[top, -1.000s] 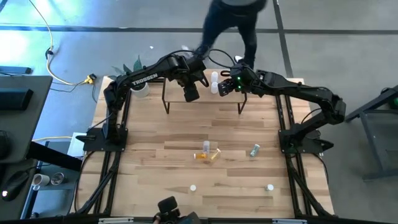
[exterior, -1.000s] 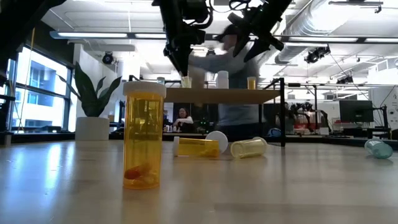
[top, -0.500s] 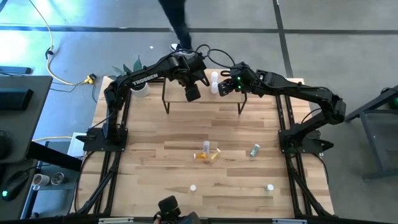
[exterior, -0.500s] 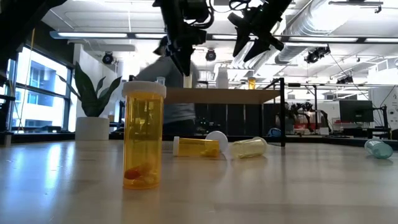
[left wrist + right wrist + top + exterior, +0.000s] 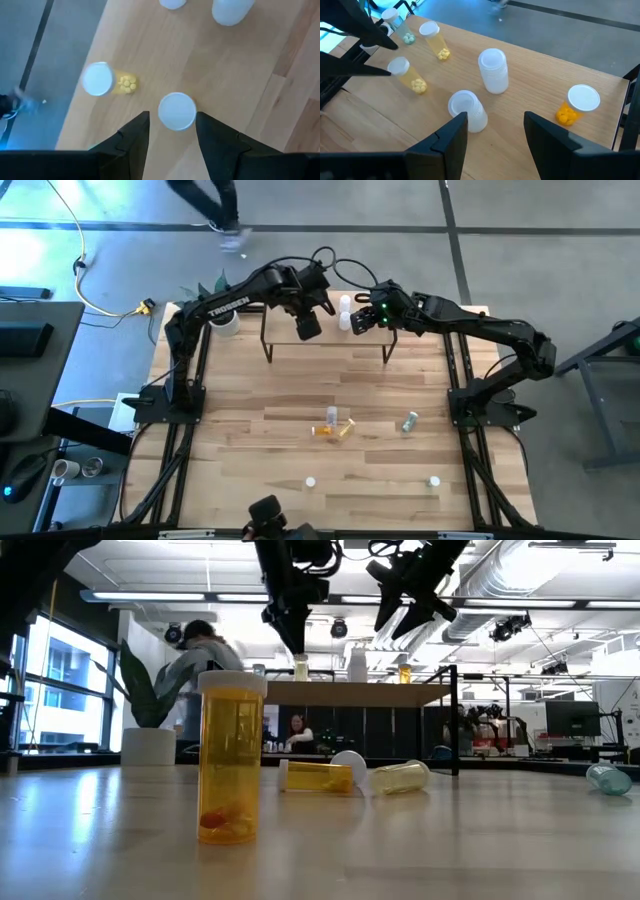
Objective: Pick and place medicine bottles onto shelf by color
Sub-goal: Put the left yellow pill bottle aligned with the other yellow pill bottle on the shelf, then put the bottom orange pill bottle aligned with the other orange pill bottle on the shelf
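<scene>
Workshop floor beyond the table (image 5: 250, 400); a person (image 5: 205, 655) is passing behind the far edge, clear of both arms.

- Shelf (image 5: 380, 693) stands at the table's far side, and both grippers hang over its top.
- Left gripper (image 5: 172, 117): directly above the shelf's left part, pointing down at a slant. Fingers apart, gripping nothing. A pale-capped bottle (image 5: 177, 111) stands upright between them, long axis vertical, with a thin gap showing on each side of the cap. Body colour can't be read from overhead.
- Yellow bottle (image 5: 102, 80) sits just beside it, nearer the shelf's edge.
- Right gripper (image 5: 495, 135): over the shelf's right part, fingers apart and empty. Nearest below it is a white bottle (image 5: 466, 111), with a second white bottle (image 5: 493, 70) close behind. An orange bottle (image 5: 577, 102) is off toward the shelf's right end.
- Still on the table in front of the shelf:
  - a yellow bottle lying on its side (image 5: 336, 431), long axis flat;
  - a green bottle lying down (image 5: 409, 421), further to the right-arm side;
  - two upright ones (image 5: 311, 481) (image 5: 433, 480) well out from the shelf.

Judgement: the capped bottle looks placed, so the left arm must rise straight up. Any sideways drift would tip it or its yellow neighbour. The lying yellow bottle is about equally near both arms, while the green one favours the right.
</scene>
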Motion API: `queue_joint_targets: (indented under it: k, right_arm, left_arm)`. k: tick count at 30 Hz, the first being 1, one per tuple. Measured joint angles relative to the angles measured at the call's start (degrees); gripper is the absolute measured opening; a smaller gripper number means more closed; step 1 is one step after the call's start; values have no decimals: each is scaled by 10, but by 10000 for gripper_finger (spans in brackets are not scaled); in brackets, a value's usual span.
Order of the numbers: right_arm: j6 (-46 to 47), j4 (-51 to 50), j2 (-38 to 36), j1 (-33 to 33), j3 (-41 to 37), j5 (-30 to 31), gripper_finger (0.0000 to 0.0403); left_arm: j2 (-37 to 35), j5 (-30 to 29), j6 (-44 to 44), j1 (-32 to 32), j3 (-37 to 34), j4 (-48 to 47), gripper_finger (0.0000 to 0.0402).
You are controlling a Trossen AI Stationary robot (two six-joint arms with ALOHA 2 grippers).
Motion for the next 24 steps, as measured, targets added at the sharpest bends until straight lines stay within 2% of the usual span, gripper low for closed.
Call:
queue_joint_targets:
  k: [9,14,24]
  right_arm:
    - [1,0,0,0,0,-11,185]
    - [1,2,0,0,0,-16,185]
    - [-21,3,0,17,0,-41,185]
  left_arm:
    - [-2,-1,3,0,71,-41,152]
    - [-3,27,37,0,104,-98,152]
    - [-50,86,30,-1,103,-121,152]
